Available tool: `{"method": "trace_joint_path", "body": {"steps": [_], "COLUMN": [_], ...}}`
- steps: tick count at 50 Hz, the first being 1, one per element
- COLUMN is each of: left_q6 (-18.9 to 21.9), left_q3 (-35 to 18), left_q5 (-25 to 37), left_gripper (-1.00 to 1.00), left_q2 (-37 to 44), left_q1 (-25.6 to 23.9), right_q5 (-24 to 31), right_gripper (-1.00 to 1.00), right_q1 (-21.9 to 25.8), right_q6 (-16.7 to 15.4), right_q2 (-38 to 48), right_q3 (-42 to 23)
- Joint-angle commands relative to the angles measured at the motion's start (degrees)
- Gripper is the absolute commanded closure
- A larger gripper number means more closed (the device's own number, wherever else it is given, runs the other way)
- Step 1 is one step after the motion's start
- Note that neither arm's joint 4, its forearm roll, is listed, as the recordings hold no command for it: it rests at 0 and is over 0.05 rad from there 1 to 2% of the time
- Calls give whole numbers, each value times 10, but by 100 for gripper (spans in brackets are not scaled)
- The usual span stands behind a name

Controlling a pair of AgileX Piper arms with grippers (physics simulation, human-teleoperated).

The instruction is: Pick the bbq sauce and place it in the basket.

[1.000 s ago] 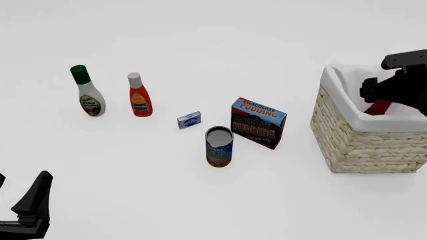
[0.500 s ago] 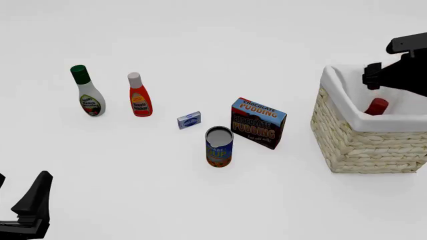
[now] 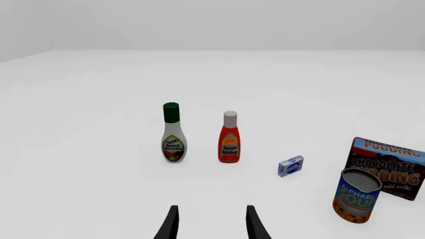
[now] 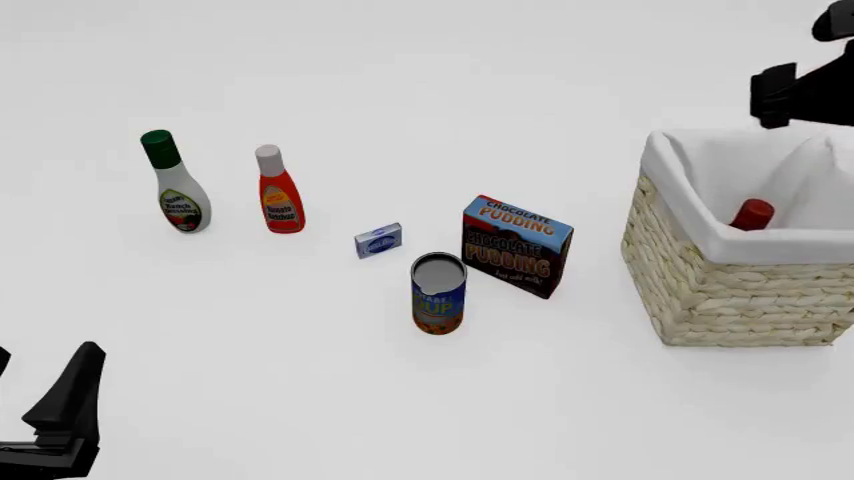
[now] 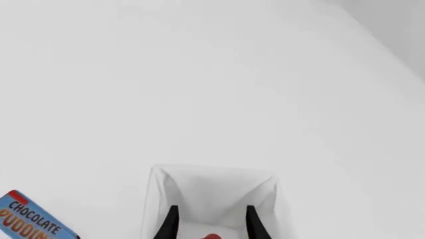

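Observation:
The bbq sauce (image 4: 753, 213) lies inside the basket (image 4: 727, 290) at the right of the table; only its red cap shows above the white lining. A sliver of that cap (image 5: 211, 236) sits at the edge of the right wrist view, between the fingers. My right gripper (image 5: 211, 224) is open and empty, raised above the basket (image 5: 156, 199); in the front view only part of that arm (image 4: 801, 85) shows at the upper right edge. My left gripper (image 3: 211, 224) is open and empty near the table's front left corner, its finger (image 4: 70, 395) visible in the front view.
A white ranch bottle with a green cap (image 4: 174, 185) and an orange-red ketchup bottle (image 4: 278, 192) stand at the left. A small blue box (image 4: 378, 241), a soup can (image 4: 438, 293) and a chocolate pudding box (image 4: 517, 246) sit mid-table.
My right gripper let go of the bbq sauce, which dropped into the basket, and the arm has risen up and away to the right. The left arm has stayed still.

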Motion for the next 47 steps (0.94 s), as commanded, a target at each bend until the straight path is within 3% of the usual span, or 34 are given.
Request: {"method": "trace_joint_path", "body": {"steps": [1,20,47], "left_q6": [0,0,0], "left_q3": [0,0,0], "left_q5": [0,0,0], "left_gripper": [-100,-100,-100], "left_q2": [0,0,0], "left_q1": [0,0,0], "right_q5": [26,68,121], "right_gripper": [-100,-100,-100], "right_q1": [8,23,3], "right_q6": [-1,3,4], "right_q2": [-43,-128,-225], "right_q3": [-13,-24,-29]}}
